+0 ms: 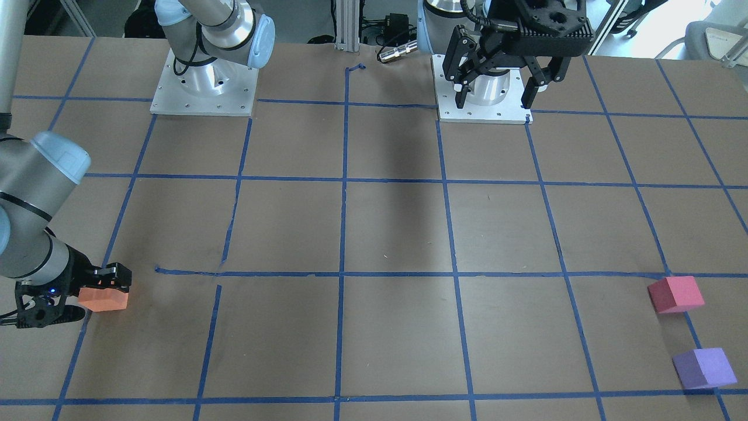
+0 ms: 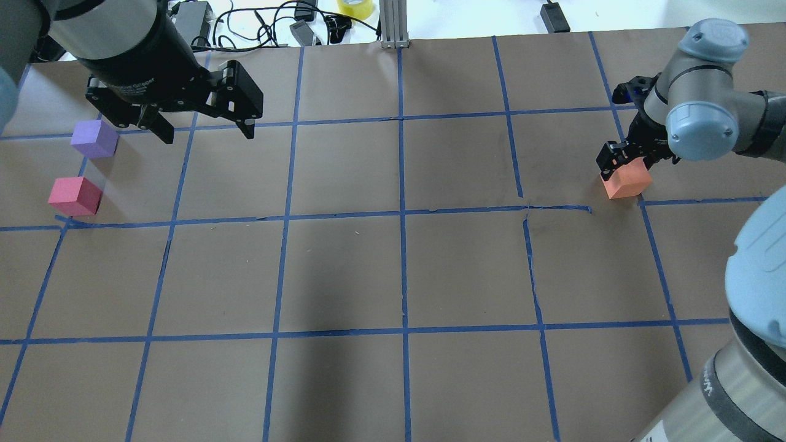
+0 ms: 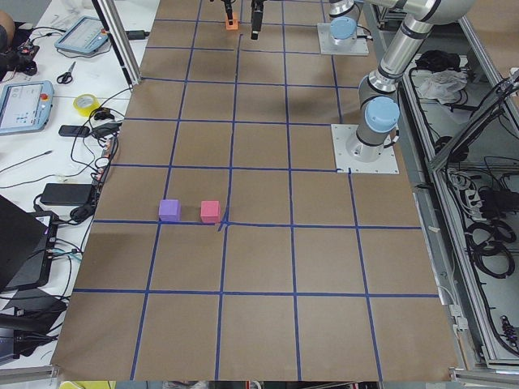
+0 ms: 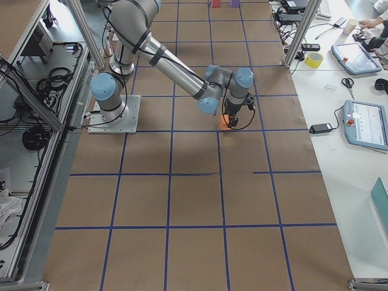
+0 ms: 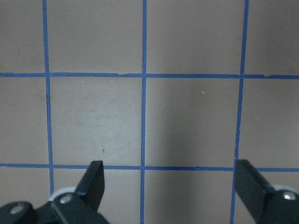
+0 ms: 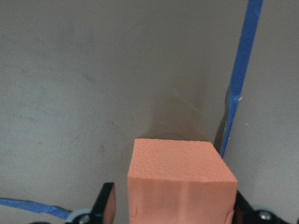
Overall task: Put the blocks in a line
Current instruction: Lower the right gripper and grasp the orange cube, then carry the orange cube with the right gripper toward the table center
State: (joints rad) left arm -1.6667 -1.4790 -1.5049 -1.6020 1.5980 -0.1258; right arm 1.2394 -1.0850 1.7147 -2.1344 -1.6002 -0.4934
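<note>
The orange block (image 2: 627, 181) lies at the table's right side, between the fingers of my right gripper (image 2: 626, 162), which is still open and closing on it low at the table; it also shows in the right wrist view (image 6: 180, 179) and the front view (image 1: 104, 299). The reddish-pink block (image 2: 75, 196) and the purple block (image 2: 93, 138) sit side by side, apart, at the far left. My left gripper (image 2: 207, 134) hangs open and empty above the table just right of the purple block; its wrist view shows only bare table between its fingers (image 5: 96, 179).
Brown table paper carries a blue tape grid (image 2: 402, 215). The two arm base plates (image 1: 203, 88) (image 1: 482, 93) stand on the robot's side. An aluminium post (image 2: 393, 24), cables and a tape roll (image 2: 355, 7) lie at the far edge.
</note>
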